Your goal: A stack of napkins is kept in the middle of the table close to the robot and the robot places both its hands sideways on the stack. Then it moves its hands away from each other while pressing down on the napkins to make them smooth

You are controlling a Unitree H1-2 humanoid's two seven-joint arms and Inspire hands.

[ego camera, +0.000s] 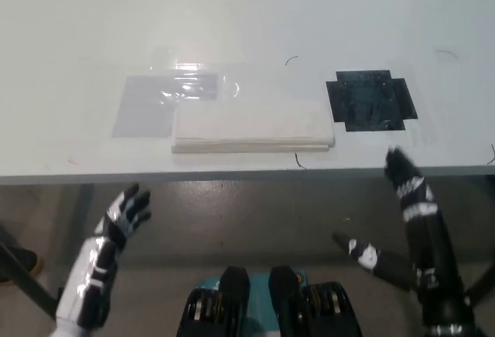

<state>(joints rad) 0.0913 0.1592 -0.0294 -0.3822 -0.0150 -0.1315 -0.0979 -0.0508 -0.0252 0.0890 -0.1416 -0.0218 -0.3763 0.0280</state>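
Observation:
A white stack of napkins [253, 127] lies flat near the front edge of the white table [247, 20], around the middle. My white left hand [127, 213] hangs below the table edge at the lower left, open with fingers spread, well apart from the stack. My black right hand [404, 173] is raised at the lower right, open, fingertips just at the table's front edge, to the right of the stack. Neither hand touches the napkins.
A clear plastic wrapper [174, 93] lies behind and left of the stack. A black patch of tape [370, 100] sits on the table to the right of the stack. Grey floor shows below the table edge.

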